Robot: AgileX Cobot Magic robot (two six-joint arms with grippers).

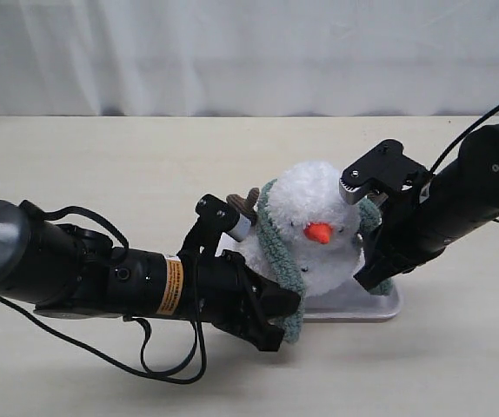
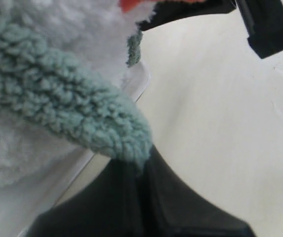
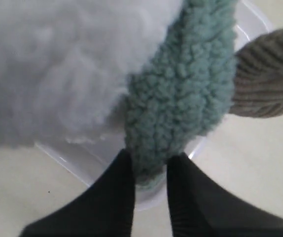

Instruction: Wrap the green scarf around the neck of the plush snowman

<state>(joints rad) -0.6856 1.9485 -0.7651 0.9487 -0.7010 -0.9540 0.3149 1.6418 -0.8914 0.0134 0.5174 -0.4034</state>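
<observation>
The green scarf [image 1: 281,248] is looped behind the plush snowman [image 1: 319,208], which is seated on a pale tray [image 1: 380,306] on the counter [image 1: 102,156]; one scarf end is pinched in the clenched left claw [image 2: 139,170]; the other end is gripped by the right claw [image 3: 150,173].

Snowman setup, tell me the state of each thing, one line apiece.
Tray, flat on the table.
Snowman, upright on the tray.
Scarf, draped behind the snowman, ends hanging either side, uncrossed.
Left pincer, shut on one scarf end.
Right pincer, gripping the other scarf end.
</observation>
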